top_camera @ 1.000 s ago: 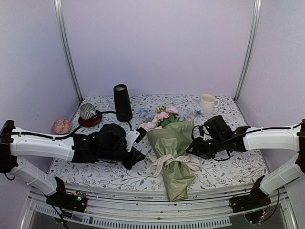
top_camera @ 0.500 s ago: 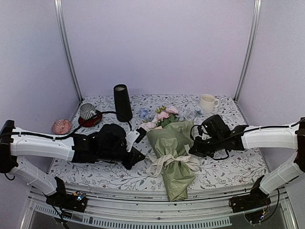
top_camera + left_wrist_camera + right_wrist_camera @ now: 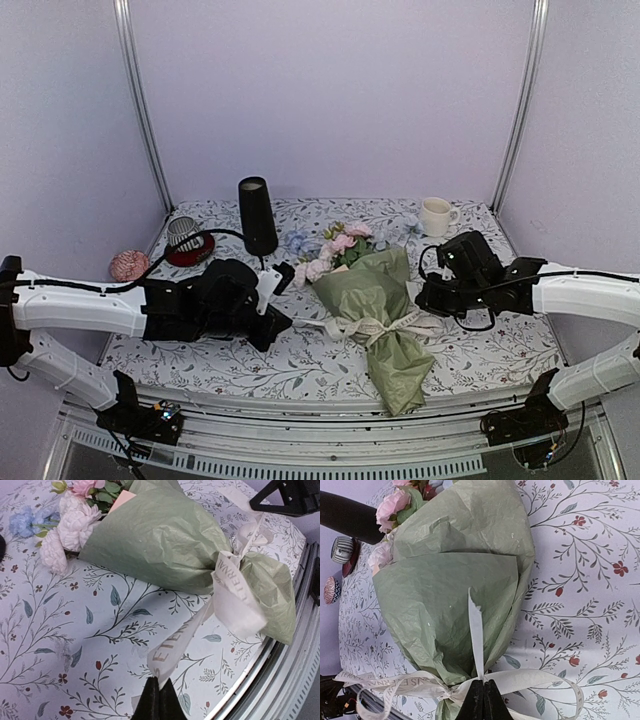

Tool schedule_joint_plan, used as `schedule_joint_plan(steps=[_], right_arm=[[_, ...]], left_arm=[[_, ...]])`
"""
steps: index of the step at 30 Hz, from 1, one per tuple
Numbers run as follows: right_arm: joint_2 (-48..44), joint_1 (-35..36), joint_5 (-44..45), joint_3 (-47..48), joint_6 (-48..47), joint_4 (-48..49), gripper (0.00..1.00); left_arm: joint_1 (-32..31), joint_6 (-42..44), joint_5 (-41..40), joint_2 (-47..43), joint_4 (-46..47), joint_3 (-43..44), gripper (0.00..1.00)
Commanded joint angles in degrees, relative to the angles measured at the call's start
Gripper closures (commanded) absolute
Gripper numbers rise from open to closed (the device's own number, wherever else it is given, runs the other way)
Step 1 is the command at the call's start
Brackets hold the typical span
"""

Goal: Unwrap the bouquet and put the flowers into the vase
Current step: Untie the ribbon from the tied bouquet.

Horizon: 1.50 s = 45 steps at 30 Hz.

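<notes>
Floral table (image 3: 300,368), bouquet (image 3: 370,290), left fingers (image 3: 151,703), right fingers (image 3: 476,703) pinching ribbon (image 3: 232,595)

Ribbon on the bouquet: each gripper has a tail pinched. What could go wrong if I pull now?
1. The left gripper holds only the tip of its ribbon tail; it may slip out.
2. The bouquet lies loose with its stem end at the table's near edge; uneven pulling by the right gripper could drag it off.
3. The knot might tighten rather than release.
</notes>
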Motion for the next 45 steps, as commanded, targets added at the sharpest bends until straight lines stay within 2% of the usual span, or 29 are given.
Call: schedule_joint_plan(steps=[1,8,20,34,45], right_arm=[[-2.47,0.24,5.62,1.42,-0.50,-2.50,0.96],[-3.12,0.18,7.13,1.51,-0.81,-3.12,0.96],[-4.04,0.18,2.38,3.38,-7.86,1.81,0.96],[-2.63,0.21,-12.38,3.67,-12.72,14.86,0.97],[-3.45,0.30,-16.77,5.20,-14.70,18.62,0.97]], left_arm=[[-0.33,-1.49,-3.03,-1.27,-1.85,-0.92,1.00],[-0.31,-1.82,-3.96,-2.11,-2.20,-0.78,1.00],[-0.08,-2.96,-6.51,-3.95,-3.10,-1.47,1.00],[2.43,-5.21,-6.34,-8.42,-2.07,-4.85,1.00],[3.52,-5.46,-5.55,-9.11,-1.55,-6.08,1.00]])
